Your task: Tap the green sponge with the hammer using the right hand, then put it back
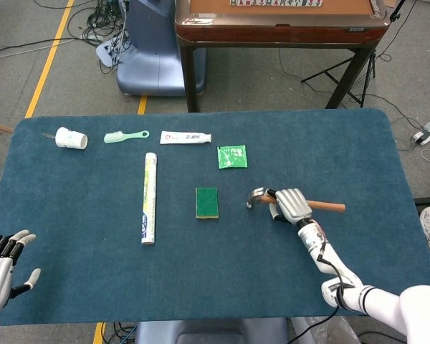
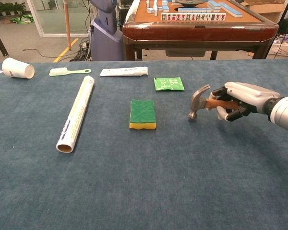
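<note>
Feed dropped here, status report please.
Right robot hand grips hammer, low beside green sponge. Left robot hand open, idle. Nothing in the way.

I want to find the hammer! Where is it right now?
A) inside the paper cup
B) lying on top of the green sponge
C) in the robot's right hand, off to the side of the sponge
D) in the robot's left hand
C: the right hand grips the hammer by its handle, clear of the green sponge.

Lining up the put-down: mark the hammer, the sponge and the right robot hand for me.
hammer (image 2: 198,102), chest view, on its metal head
sponge (image 2: 142,111), chest view, on its green top
right robot hand (image 2: 237,97), chest view, on its back
</note>
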Controlling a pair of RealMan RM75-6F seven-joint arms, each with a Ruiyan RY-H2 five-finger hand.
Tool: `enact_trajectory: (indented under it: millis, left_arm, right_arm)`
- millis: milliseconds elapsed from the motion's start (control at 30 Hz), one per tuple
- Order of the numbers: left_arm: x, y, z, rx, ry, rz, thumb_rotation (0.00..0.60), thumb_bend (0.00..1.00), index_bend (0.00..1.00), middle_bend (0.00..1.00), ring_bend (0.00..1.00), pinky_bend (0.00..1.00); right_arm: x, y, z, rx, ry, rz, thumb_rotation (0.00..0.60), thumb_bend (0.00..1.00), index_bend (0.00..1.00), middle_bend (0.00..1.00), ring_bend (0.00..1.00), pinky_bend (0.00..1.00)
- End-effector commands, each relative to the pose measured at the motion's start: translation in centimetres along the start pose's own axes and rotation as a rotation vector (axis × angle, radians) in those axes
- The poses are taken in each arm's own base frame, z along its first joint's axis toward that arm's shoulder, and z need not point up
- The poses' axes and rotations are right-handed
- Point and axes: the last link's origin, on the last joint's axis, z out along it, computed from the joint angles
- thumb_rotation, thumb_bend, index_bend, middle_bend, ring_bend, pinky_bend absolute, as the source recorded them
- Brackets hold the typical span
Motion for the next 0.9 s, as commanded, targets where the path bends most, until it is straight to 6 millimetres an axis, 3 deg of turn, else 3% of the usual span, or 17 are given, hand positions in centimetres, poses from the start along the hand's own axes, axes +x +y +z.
enact_trajectory:
  millis: [33,167,233,333,500,600,667,767,900]
  left_arm:
    - [0.0,0.0,0.0,0.001,-0.001,0.0,0.6,0.25,0.22,0.17,0.15,0.08]
    - [0.0,-0.1,-0.1,0.003,0.0,0.0,0.6,0.25,0.22,0.17,0.15,0.08]
    - [0.0,-0.1,0.0,0.004,0.002,0.0,0.6,0.25,0.22,0.17,0.15,0.08]
    - [0.1,0.0,0.0,0.001,0.004,0.0,0.6,0.25,0.22,0.17,0.15,0.08]
    - [0.4,0.0,0.3,-0.003,0.015,0.002,0.6,0.25,0.22,0.17,0.15,0.08]
    - [0.7,0.0,0.5,-0.004,0.026,0.004,0.6,0.25,0.22,0.17,0.15,0.08]
    - [0.9,0.0,0.7,-0.005,0.031,0.005,0.6,0.25,0.22,0.17,0.15,0.08]
    - [1.1,0.1,1.1,-0.009,0.034,0.006,0.6,0.25,0.22,0.17,0.15,0.08]
    - [1.2,0.4,1.6,-0.021,0.039,0.006,0.6,0.25,0.22,0.17,0.15,0.08]
  right_arm:
    - [-0.4,0.0,-0.1,0.002,-0.011,0.011,0.6,0.44,0.4,0.4,0.36,0.51]
    - [-0.1,0.0,-0.3,0.012,-0.004,0.012,0.6,0.21,0.15,0.21,0.16,0.32]
    - [0.3,-0.2,-0.5,0.018,0.008,0.024,0.6,0.12,0.07,0.14,0.09,0.25]
    - [1.0,-0.1,-0.9,0.021,0.029,0.032,0.6,0.05,0.04,0.1,0.06,0.22]
    - [3.1,0.6,-2.3,0.007,0.097,0.036,0.6,0.05,0.04,0.12,0.06,0.22]
    - [4.8,1.5,-3.8,-0.02,0.159,0.039,0.6,0.15,0.11,0.23,0.14,0.24]
    - [6.0,2.3,-5.3,-0.05,0.198,0.03,0.6,0.23,0.23,0.34,0.27,0.32]
    - [7.4,3.7,-7.7,-0.101,0.228,-0.003,0.6,0.27,0.33,0.43,0.38,0.42]
    - [8.8,5.4,-11.5,-0.177,0.271,-0.07,0.6,0.27,0.41,0.48,0.44,0.46]
